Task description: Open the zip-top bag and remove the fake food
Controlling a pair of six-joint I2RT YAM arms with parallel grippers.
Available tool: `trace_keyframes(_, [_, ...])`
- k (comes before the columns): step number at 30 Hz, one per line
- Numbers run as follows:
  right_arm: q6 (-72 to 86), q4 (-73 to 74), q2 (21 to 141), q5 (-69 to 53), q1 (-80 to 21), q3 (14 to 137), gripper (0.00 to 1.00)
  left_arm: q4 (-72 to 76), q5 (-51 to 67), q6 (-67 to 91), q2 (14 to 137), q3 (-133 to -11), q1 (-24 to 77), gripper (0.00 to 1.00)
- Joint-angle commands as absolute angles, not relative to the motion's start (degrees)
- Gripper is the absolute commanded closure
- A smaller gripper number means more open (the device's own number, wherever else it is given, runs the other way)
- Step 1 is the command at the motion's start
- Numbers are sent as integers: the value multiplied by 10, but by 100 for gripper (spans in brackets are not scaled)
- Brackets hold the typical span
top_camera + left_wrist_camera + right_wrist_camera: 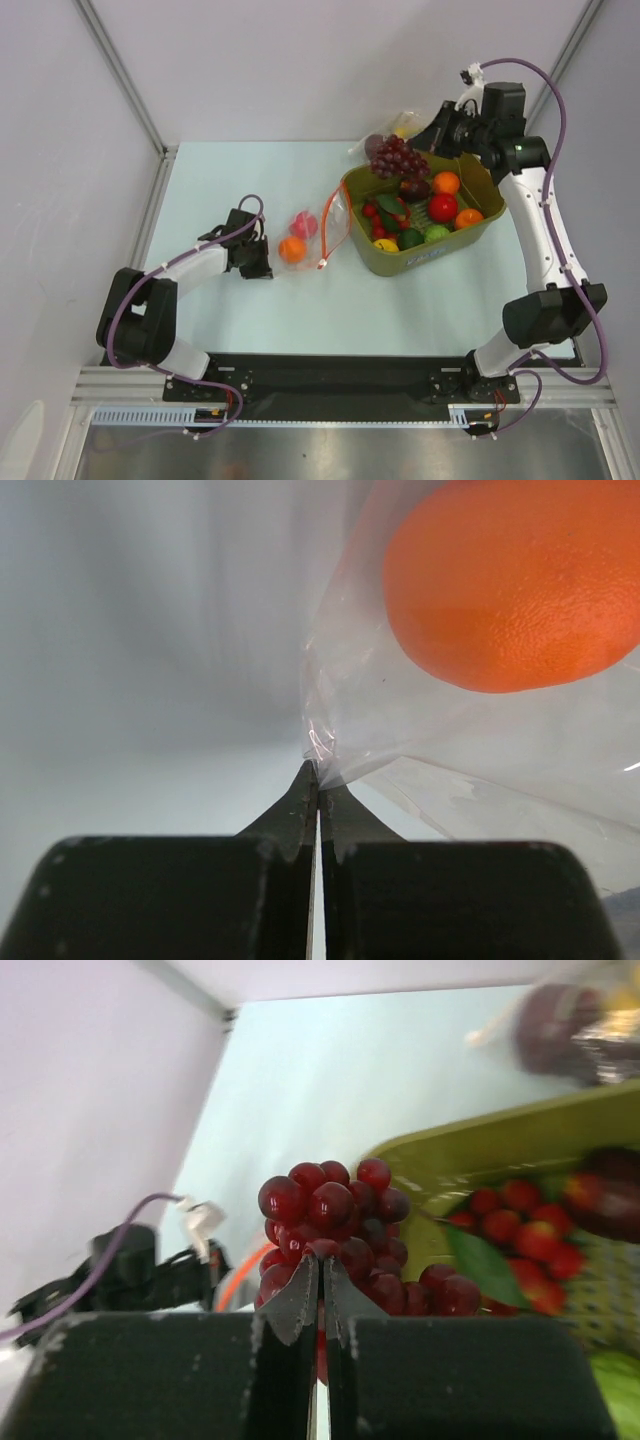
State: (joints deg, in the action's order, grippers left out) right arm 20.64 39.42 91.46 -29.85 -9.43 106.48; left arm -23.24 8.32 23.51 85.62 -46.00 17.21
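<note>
Over the pale table (250, 180), left gripper (318, 772) pinches crinkly zip-top bag (430, 735), right gripper (320, 1265) clamps glossy grape bunch (330, 1205).

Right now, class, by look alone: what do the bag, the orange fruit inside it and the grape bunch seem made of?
The zip-top bag: thin clear plastic film, glossy; it creases and the fruit shows through. The orange fruit: probably moulded plastic, fairly matte, with finely dimpled skin. The grape bunch: likely hard plastic, glossy; each berry carries a bright highlight.
</note>
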Motion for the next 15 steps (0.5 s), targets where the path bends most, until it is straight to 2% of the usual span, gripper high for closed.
trace_keyframes(1, [166, 395, 897, -245, -70, 1042, 100, -221, 98, 234, 854, -482, 168, 100])
trace_keyframes(9, [113, 439, 915, -131, -53, 972, 100, -220, 104, 229, 854, -489, 168, 100])
trace_keyframes(10, [109, 439, 921, -110, -51, 959, 98, -219, 107, 228, 853, -490, 168, 100])
trace_keyframes(12, [105, 459, 942, -102, -44, 959, 86, -218, 112, 228, 852, -493, 168, 100])
trace_keyframes(13, [102, 464, 947, -93, -43, 961, 65, -221, 113, 227, 851, -494, 168, 100])
trace_keyframes(15, [91, 467, 952, -91, -43, 961, 49, -225, 112, 222, 850, -500, 167, 100])
